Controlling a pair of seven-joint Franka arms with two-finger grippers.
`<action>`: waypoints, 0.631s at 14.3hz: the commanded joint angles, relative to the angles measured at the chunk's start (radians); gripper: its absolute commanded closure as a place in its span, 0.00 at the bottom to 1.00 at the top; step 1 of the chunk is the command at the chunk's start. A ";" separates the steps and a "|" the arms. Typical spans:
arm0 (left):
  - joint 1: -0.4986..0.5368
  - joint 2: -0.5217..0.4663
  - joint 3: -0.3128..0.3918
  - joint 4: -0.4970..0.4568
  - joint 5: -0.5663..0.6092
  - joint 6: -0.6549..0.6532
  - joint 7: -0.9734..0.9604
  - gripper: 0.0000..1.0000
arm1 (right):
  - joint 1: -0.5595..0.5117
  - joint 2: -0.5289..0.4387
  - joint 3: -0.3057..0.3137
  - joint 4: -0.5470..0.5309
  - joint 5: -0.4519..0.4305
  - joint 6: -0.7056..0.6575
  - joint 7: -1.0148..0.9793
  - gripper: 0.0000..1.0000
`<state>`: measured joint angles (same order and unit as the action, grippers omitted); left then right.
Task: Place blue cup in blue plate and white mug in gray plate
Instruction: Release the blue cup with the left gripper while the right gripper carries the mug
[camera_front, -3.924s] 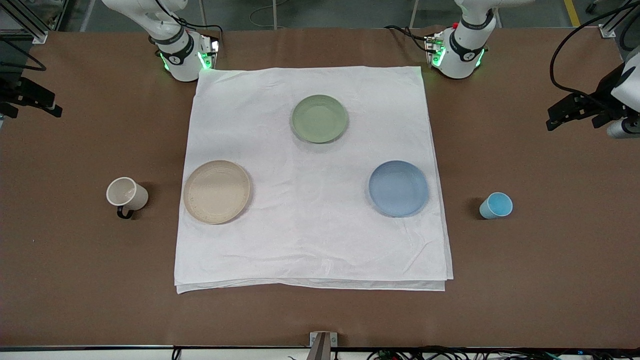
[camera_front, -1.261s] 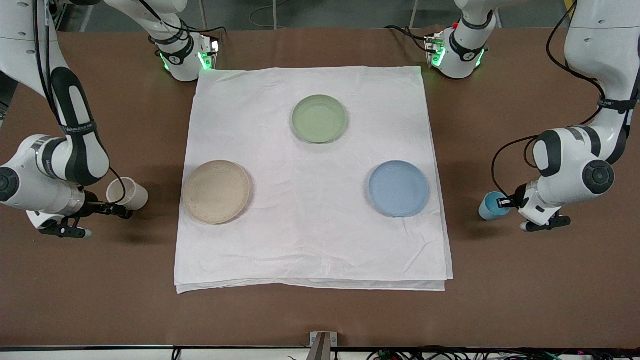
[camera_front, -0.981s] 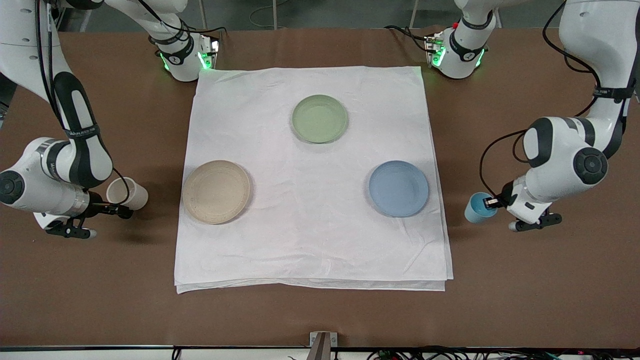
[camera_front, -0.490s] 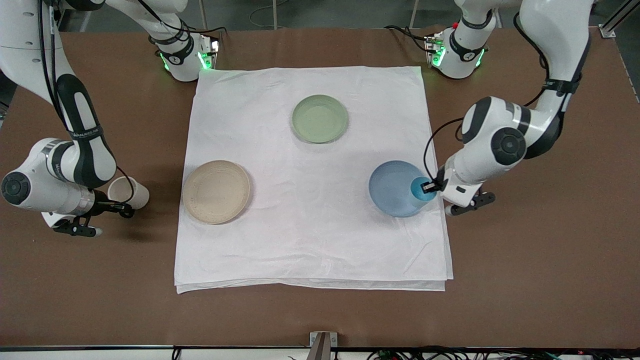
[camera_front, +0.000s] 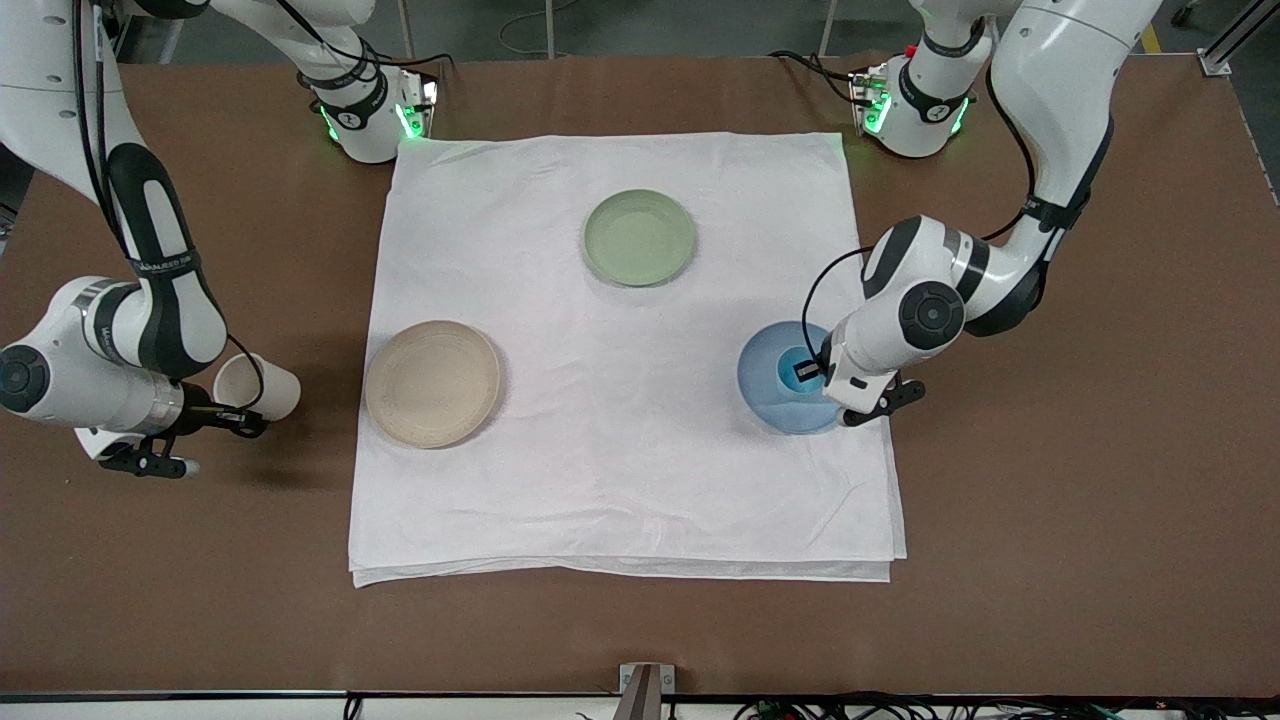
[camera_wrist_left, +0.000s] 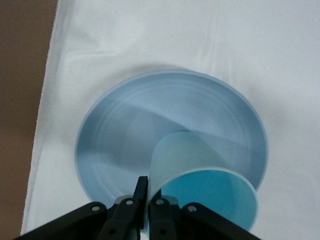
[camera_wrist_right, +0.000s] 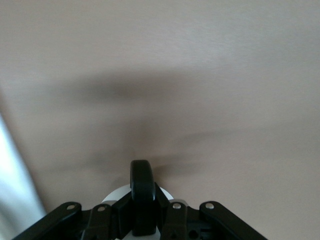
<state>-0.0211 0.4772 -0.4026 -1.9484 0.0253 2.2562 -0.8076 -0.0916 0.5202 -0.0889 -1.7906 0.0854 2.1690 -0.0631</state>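
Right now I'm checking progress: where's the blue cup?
The blue cup is held by the left gripper over the blue plate, on the white cloth.

**Open lanes and blockers on the counter**

The cloth has bare room in its middle and along its edge nearest the front camera — three plates ring that space. The sage-green plate lies farthest from the camera. The gray plate is bare. The blue plate is taken up: the left pincer hangs over it, clamped on the blue cup. At the right arm's end, the right pincer grips the white mug — its arm blocks that edge of the counter.
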 joint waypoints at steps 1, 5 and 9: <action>0.004 0.011 -0.002 0.028 0.027 0.005 -0.025 0.45 | 0.090 -0.064 0.000 0.005 0.019 -0.087 0.150 1.00; 0.041 -0.075 0.004 0.113 0.027 -0.108 -0.018 0.00 | 0.280 -0.101 -0.003 -0.029 0.010 -0.100 0.392 1.00; 0.076 -0.092 0.010 0.441 0.030 -0.464 0.166 0.00 | 0.395 -0.101 -0.009 -0.067 -0.010 -0.059 0.457 1.00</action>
<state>0.0515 0.3844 -0.3985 -1.6597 0.0326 1.9406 -0.7017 0.2706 0.4504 -0.0813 -1.7944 0.0952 2.0713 0.3828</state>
